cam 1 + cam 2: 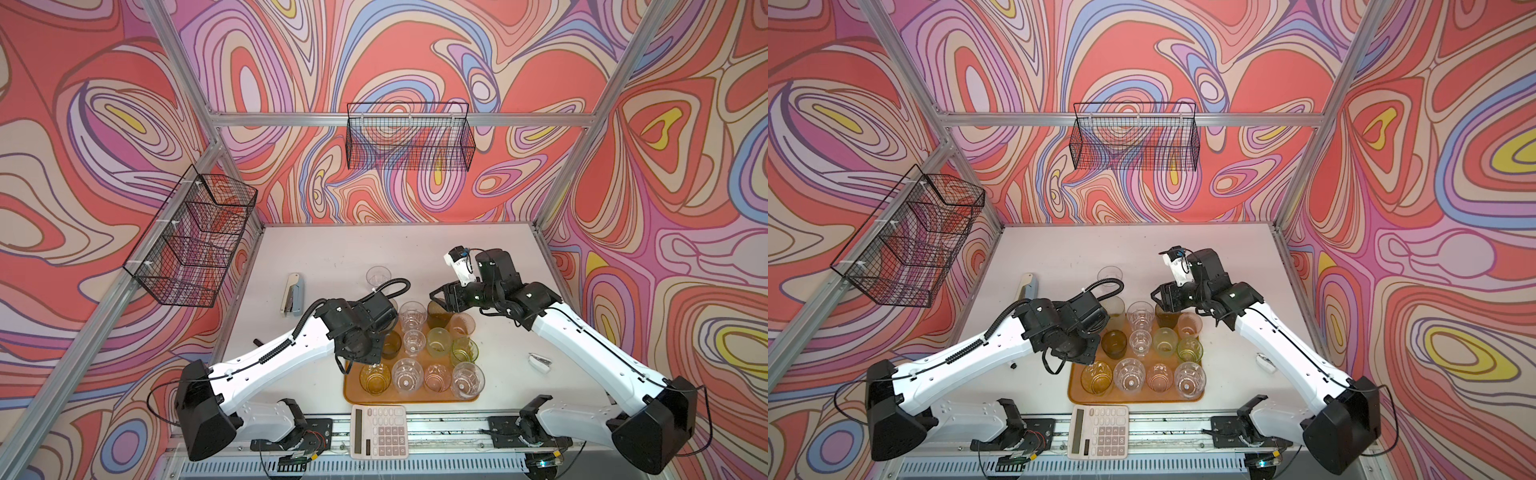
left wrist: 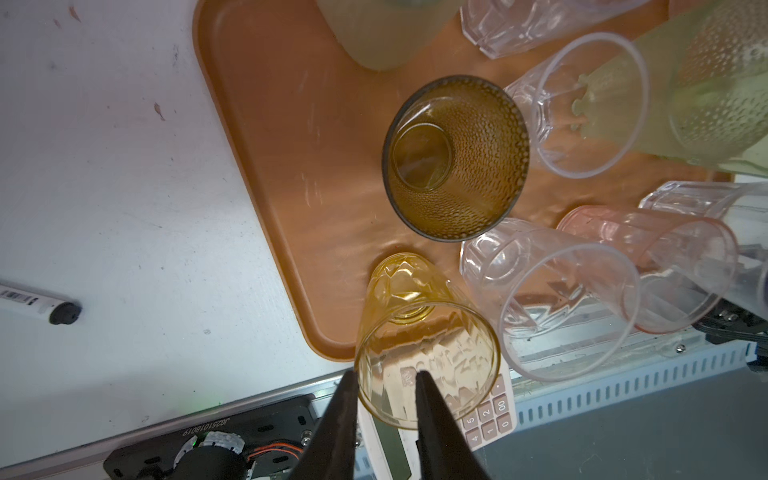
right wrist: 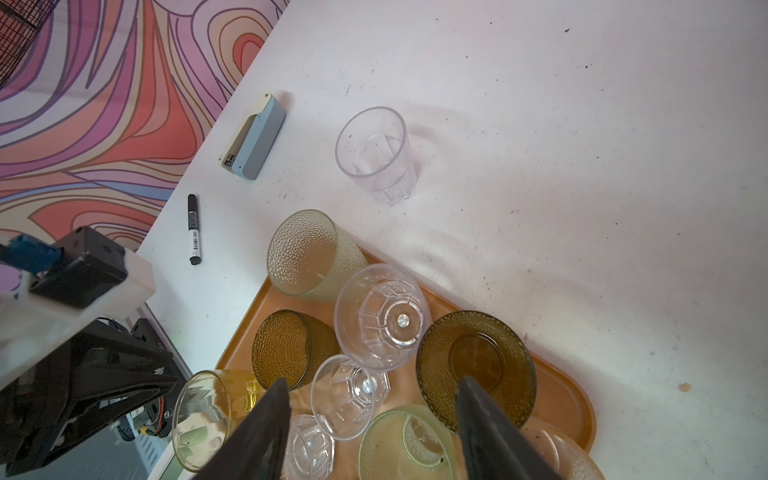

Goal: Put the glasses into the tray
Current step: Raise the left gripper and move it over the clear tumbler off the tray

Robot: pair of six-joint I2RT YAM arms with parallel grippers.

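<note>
Left claw (image 2: 386, 374): fingers are seen parted by a narrow gap, set astride one wall of the amber faceted glass (image 2: 424, 357). One finger is placed outside the rim, the other over the mouth. No pinch on the wall is seen. The glass is stood upright at a corner of the tray (image 2: 291, 166), directly below this claw. An olive-brown dimpled glass (image 2: 455, 158) is found just beyond the fingertips, further in on the tray.

Right claw (image 3: 374, 379): jaws are held wide and nothing is gripped. It is hung above the tray's far end. A small clear glass (image 3: 349, 395) and a pale green glass (image 3: 399, 444) are seen below it, between the fingers. One clear tumbler (image 3: 376, 153) is stood on the white table (image 3: 582, 166), well ahead of this claw and off the tray. A stapler (image 3: 253, 137) and a marker (image 3: 193, 228) are noted ahead too, toward the left arm's side.
</note>
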